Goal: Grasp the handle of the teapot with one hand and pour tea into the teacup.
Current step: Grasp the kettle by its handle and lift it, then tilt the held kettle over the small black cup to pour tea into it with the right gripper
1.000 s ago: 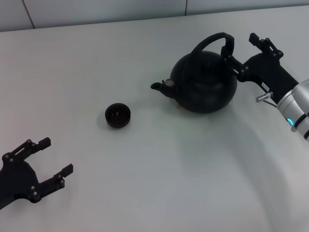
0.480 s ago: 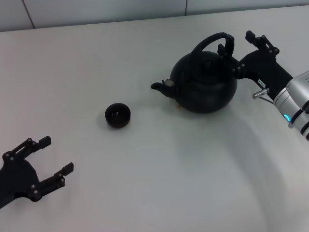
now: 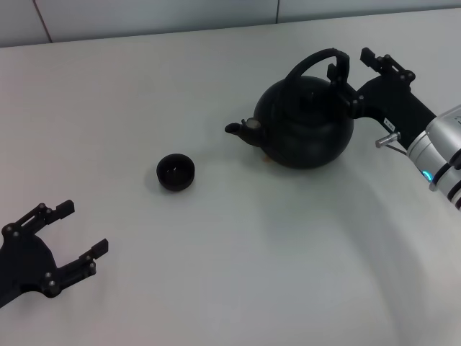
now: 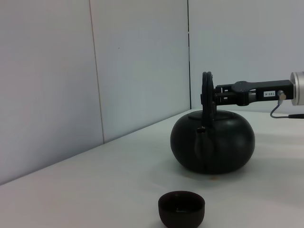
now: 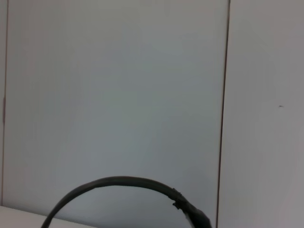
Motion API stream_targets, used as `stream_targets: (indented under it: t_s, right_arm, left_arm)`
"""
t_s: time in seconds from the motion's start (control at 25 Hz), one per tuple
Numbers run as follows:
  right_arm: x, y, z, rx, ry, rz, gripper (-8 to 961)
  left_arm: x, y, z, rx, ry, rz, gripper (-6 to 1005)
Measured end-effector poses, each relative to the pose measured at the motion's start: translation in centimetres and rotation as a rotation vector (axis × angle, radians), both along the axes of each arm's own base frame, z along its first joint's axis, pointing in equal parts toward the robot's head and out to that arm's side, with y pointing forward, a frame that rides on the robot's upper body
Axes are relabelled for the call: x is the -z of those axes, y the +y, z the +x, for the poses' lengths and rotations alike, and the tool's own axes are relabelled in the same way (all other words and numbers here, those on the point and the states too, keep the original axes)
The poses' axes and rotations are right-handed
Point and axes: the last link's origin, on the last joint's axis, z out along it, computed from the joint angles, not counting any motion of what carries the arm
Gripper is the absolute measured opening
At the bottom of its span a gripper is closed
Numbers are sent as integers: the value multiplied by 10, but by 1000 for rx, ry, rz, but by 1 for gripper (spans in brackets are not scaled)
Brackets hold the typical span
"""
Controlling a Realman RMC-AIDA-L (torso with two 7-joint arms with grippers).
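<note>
The matte-black teapot (image 3: pixel 306 124) stands on the white table at the right, spout pointing left. Its handle (image 3: pixel 311 59) arches over the lid. The small dark teacup (image 3: pixel 176 172) sits to the left of the spout, apart from it. My right gripper (image 3: pixel 352 65) is open at the right end of the handle, with one finger on either side of it. The left wrist view shows the teapot (image 4: pixel 212 142), the handle (image 4: pixel 206 90), the teacup (image 4: pixel 181 208) and the right gripper (image 4: pixel 222 93) level with the handle's top. The right wrist view shows only the handle's arch (image 5: pixel 123 183). My left gripper (image 3: pixel 85 228) is open and empty at the near left.
The white table (image 3: pixel 252 274) stretches around both objects. A pale panelled wall (image 3: pixel 144 14) runs along its far edge.
My right gripper has moved a little left, closer onto the handle's right end. My left gripper has stayed in place. Teapot and teacup have not moved.
</note>
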Motion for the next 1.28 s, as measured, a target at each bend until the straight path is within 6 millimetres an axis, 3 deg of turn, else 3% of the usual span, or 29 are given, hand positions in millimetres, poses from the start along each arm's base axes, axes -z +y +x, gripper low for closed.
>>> stream_targets:
  t_s: [0.12, 0.52, 0.88, 1.28]
  right_arm:
    - [1, 0, -1, -2, 1, -3, 695]
    - [3, 3, -3, 8, 33, -28, 201]
    - [-1, 0, -5, -19, 53, -5, 82]
    - [-16, -2, -9, -71, 107, 47, 81]
  left_arm:
    - [0, 0, 0, 0, 0, 0, 819]
    - [0, 1, 1, 2, -1, 2, 819]
    - [0, 1, 0, 2, 0, 2, 819]
    - [0, -1, -1, -3, -1, 2, 819]
